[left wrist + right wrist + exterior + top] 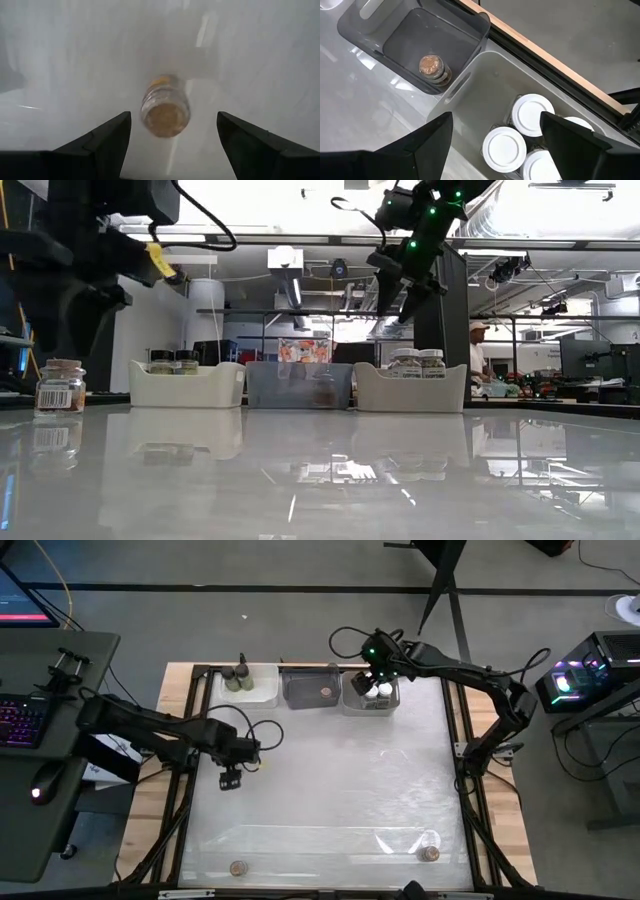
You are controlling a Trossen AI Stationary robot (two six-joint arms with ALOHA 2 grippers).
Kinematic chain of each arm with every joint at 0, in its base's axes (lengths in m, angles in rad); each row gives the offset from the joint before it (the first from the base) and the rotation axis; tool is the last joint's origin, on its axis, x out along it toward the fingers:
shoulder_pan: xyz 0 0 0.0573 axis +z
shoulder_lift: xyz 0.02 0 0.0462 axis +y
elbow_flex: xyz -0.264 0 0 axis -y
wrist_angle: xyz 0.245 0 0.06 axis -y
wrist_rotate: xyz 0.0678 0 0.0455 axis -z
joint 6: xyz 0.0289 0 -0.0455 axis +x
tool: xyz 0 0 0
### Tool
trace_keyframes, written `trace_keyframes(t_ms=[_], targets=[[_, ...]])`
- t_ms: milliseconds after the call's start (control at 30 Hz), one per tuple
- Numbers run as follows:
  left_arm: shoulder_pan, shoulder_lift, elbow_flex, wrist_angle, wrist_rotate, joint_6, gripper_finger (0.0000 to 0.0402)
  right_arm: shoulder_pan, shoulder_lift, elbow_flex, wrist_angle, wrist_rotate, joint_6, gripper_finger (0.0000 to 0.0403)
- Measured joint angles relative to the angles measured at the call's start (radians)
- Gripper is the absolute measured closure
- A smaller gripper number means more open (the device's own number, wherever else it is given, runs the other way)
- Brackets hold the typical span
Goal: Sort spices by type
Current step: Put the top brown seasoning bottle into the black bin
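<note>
My left gripper [230, 778] hangs open over the table's left half. A cork-capped spice jar [165, 106] stands upright on the table well below it, between the lines of its fingers [173, 115] and untouched. My right gripper [375, 680] is open above the far-right bin [470, 80], which holds several white-capped jars [533, 114]. One cork-capped jar [431, 66] stands in the grey middle bin [310, 688]. Dark-capped jars [238, 678] stand in the white left bin. Two cork-capped jars [238, 867] [430, 853] stand near the table's near edge.
The three bins [300, 385] stand in a row along the far edge. The table's shiny middle [330, 780] holds nothing. A desk with keyboard and mouse [40, 730] stands to the left. A person [478, 350] shows far behind the table.
</note>
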Motion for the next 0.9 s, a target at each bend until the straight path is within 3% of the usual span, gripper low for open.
trace_keyframes(t_ms=[333,900], targets=[[-0.001,0.019,-0.071,0.041,-0.026,0.103,0.0119,0.003,0.000,0.000,0.006,-0.007,0.017,0.0107],[0.002,0.029,-0.107,0.108,-0.021,0.049,0.0119,0.003,0.000,0.000,0.044,-0.007,0.016,0.0107]])
